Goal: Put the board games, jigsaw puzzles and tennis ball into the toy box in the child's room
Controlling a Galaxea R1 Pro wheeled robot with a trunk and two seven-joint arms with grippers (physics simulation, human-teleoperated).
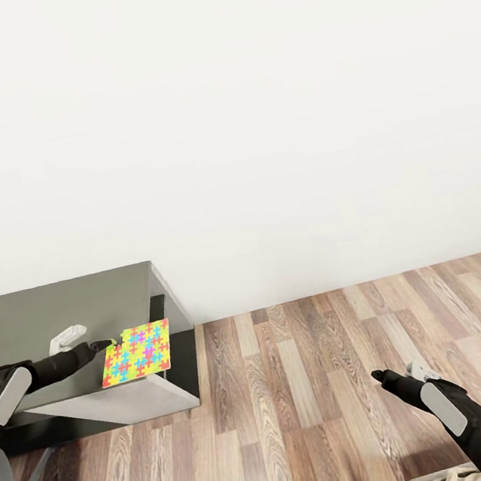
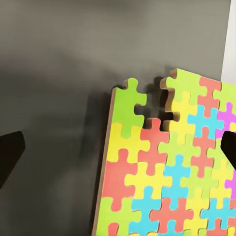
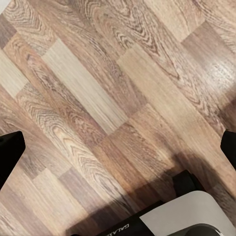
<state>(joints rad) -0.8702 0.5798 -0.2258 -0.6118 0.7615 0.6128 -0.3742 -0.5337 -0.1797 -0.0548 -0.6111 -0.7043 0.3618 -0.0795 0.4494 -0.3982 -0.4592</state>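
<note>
My left claw [image 1: 105,345] reaches over the dark grey worktop [image 1: 64,311], its tip at the edge of a jigsaw puzzle [image 1: 136,352] lying flat near the worktop's front corner. My right claw [image 1: 385,378] hangs above the wooden floor [image 1: 301,403], well apart from the worktop.

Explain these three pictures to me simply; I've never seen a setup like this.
This is a simulated two-armed robot. The large picture looks down from its head; the other two come from cameras near each wrist. The left gripper, its fingers spread open, reaches over a dark grey unit at the edge of a bright jigsaw puzzle, seen close up in the left wrist picture. It holds nothing yet. The right gripper hangs open over the wooden floor, holding nothing.
</note>
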